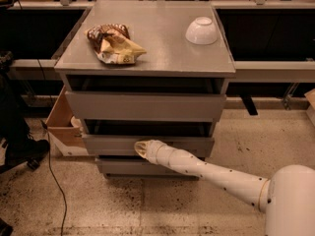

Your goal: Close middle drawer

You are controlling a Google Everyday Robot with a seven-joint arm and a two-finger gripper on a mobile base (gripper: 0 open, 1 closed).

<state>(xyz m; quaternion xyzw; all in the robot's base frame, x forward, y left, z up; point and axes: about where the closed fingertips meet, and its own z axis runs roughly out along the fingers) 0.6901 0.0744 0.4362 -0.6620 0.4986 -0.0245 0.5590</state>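
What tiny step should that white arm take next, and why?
Probably a short, level push straight ahead. The pincer appears to rest against the front panel of the middle drawer, a little left of its centre. A dark gap above that panel suggests the drawer is not fully in. Pushing squarely on the panel should slide it shut.

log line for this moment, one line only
task: close middle drawer | gripper: at drawer front, near centre | drawer: partly out | top: bag, bowl
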